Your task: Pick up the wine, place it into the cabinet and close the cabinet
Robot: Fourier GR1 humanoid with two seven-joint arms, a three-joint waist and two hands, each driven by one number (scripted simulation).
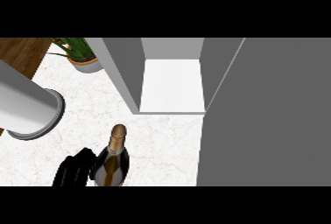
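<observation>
The wine bottle [111,164] stands upright on the worktop [161,140], in front of the open cabinet [171,83] and a little to its left; its base is cut off by the lower edge of the view. The left robot hand [74,170] is beside the bottle's left side with black fingers not yet curled round the body; most of the palm and the wrist fall below the edge, and part of the bottle's left flank is hidden behind the fingers. The right robot hand shows nowhere.

Between the bottle's foil top and the cabinet's front edge lies a strip of bare white marble. The cabinet's white floor is bare, its grey left wall stands near the bottle's line, and its grey door [271,113] swings out to the right, filling that side of the view.

Left of the cabinet sits a potted plant [79,52] at the worktop's far edge, beside dark wood flooring. A large grey cylinder [26,109] crosses the left side, partly cut off.
</observation>
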